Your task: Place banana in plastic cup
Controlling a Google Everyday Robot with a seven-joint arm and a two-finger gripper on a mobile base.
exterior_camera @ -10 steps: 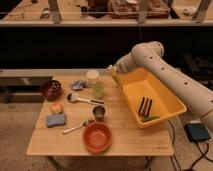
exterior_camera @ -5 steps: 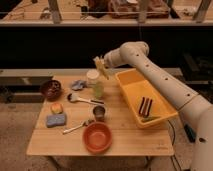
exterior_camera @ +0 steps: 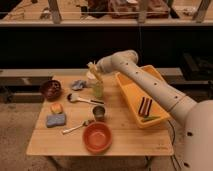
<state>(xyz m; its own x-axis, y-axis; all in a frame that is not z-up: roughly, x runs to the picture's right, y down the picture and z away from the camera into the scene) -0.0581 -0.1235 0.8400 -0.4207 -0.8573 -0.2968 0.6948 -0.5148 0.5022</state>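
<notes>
The plastic cup point(exterior_camera: 97, 89), tall and translucent with a greenish lower half, stands at the back middle of the wooden table point(exterior_camera: 125, 137). My gripper point(exterior_camera: 98, 70) has reached in from the right and sits right above the cup's rim. It is shut on the pale-yellow banana point(exterior_camera: 93, 68). The banana is tilted, its upper end sticking up to the left. Its lower end is at the cup's mouth; I cannot tell whether it is inside.
A yellow tray point(exterior_camera: 131, 90) with dark items lies to the right under the arm. A brush point(exterior_camera: 80, 99), metal cup point(exterior_camera: 99, 112), spoon point(exterior_camera: 76, 127), orange bowl point(exterior_camera: 97, 137), blue sponge point(exterior_camera: 56, 120), dark bowl point(exterior_camera: 50, 89) and a cloth point(exterior_camera: 78, 85) surround the cup.
The arm has swung left from over the yellow tray to the plastic cup. It has lowered the banana to the cup's rim.
</notes>
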